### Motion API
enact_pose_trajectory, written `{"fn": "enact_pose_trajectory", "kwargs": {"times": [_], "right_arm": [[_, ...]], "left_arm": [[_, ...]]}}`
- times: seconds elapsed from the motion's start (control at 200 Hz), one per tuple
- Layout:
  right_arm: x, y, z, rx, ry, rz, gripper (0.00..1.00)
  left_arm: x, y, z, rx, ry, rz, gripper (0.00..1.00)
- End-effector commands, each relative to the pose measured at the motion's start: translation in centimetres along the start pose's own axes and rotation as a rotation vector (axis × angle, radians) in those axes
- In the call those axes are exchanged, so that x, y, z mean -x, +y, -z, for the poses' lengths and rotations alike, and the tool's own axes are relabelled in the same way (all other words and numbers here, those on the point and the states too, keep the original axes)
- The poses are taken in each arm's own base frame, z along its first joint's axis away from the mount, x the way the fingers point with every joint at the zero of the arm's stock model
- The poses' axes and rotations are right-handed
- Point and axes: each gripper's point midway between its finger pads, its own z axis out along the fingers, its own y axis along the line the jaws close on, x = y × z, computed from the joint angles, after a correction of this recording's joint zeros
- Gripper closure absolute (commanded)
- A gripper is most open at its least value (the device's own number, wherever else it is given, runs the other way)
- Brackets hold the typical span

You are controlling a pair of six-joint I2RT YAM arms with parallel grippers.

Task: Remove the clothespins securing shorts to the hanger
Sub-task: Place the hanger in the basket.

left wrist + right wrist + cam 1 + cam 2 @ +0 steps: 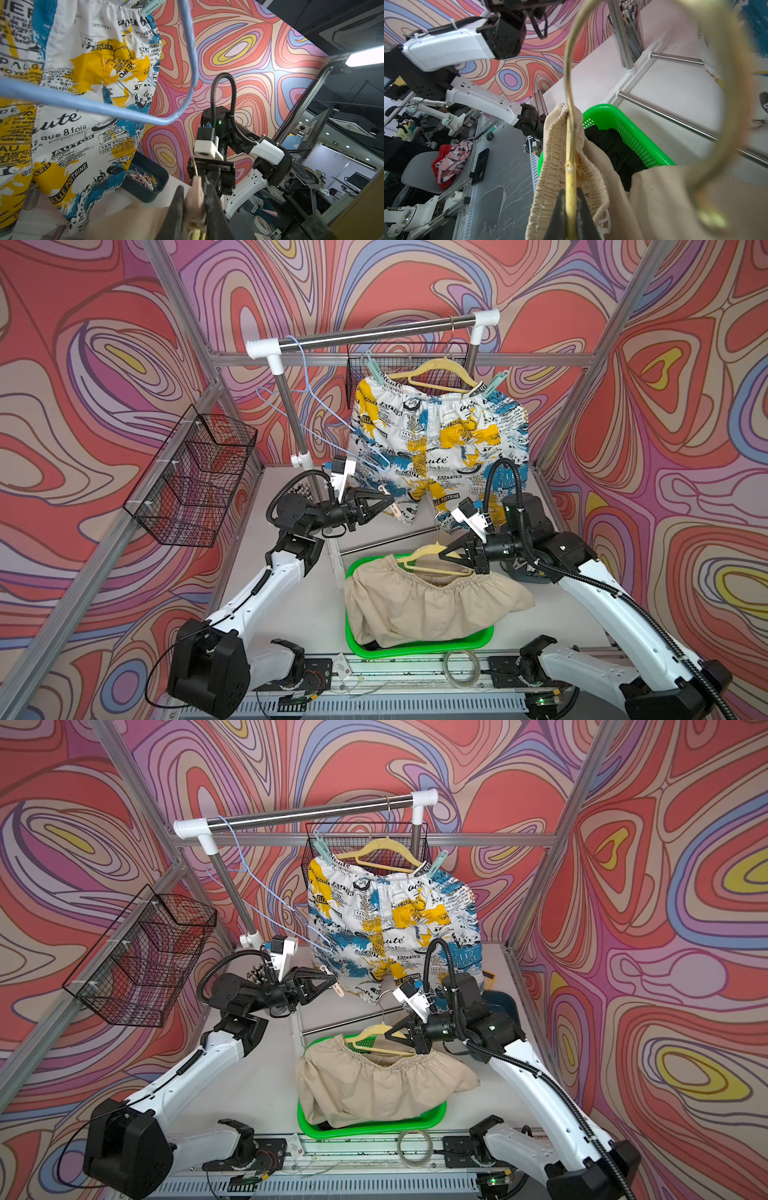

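Right wrist view: right gripper (570, 196) is clamped tight on the straight arm of a cream hanger (569, 149), whose gold hook curls up close to the lens. Beige shorts (556, 158) have the gathered waistband looped over that arm's far end. The rest is slumped into the green basket (629, 133), on top of black shorts (612, 149).

Both top views: the basket sits at the table's near edge, centred between the two arm bases. Beige cloth spills over its rim toward the right arm. There is a wide bare stretch of table (291, 605) under the left arm and a narrower strip on the right arm's side.

Left gripper (385, 502) is in mid-air past the basket's far corner, jaws nearly together on a pale pink clothespin (195, 195). In the left wrist view the pin is apart from the cloth.

A bare blue wire hanger (316, 418) has its low corner just above the left wrist camera, so room is tight there.

Printed shorts (436, 435) hang on a second cream hanger (436, 366) from the rail (374, 332). There is a mint clothespin (372, 364) at one waistband end and another mint clothespin (495, 383) at the other.

A dark bin (145, 180) of loose pins stands beyond the shorts' leg. A wire basket (195, 481) is fixed to the left frame. Swirl-patterned walls (83, 364) close in on three sides.
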Motion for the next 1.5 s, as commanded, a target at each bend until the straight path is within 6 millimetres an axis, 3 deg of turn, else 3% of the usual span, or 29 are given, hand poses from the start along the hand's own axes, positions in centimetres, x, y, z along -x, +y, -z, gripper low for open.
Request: {"fn": "enact_pose_trajectory", "kwargs": {"times": [0.0,0.23,0.381,0.476,0.556,0.621,0.711,0.967,1.127,1.287,1.497], "right_arm": [[-0.1,-3.8,-1.2,-0.124,0.014,-0.047,1.0],[-5.5,-11.1,-5.4,-0.235,0.193,-0.258,1.0],[-8.6,-13.9,-6.6,-0.334,0.306,-0.33,1.0],[-8.5,-14.4,-6.1,-0.384,0.325,-0.353,0.99],[-7.4,-14.3,-5.1,-0.428,0.301,-0.347,0.8],[-6.1,-13.7,-4.2,-0.447,0.272,-0.326,0.61],[-4.1,-12.5,-3.0,-0.46,0.219,-0.291,0.52],[0.7,-9.0,1.8,-0.535,0.118,-0.158,0.52],[4.3,-4.6,4.1,-0.465,-0.013,-0.074,0.53],[7.0,0.8,4.6,-0.249,-0.152,0.005,0.53],[8.2,4.5,4.4,-0.034,-0.246,0.068,0.52]], "left_arm": [[1.8,-3.0,0.1,-0.045,-0.027,-0.099,1.0],[1.6,-4.5,0.4,-0.046,-0.019,-0.121,1.0],[1.4,-4.9,0.4,-0.046,-0.011,-0.124,1.0],[1.2,-4.9,0.2,-0.049,-0.005,-0.124,1.0],[1.1,-4.8,0.0,-0.051,-0.001,-0.12,1.0],[0.9,-4.8,-0.2,-0.058,0.005,-0.117,1.0],[0.6,-4.7,-0.7,-0.07,0.015,-0.109,1.0],[-0.4,-4.6,-2.7,-0.111,0.046,-0.089,1.0],[-1.0,-4.6,-3.9,-0.136,0.062,-0.075,1.0],[-1.6,-4.6,-4.8,-0.158,0.075,-0.063,1.0],[-2.3,-4.1,-5.8,-0.178,0.087,-0.034,1.0]]}}
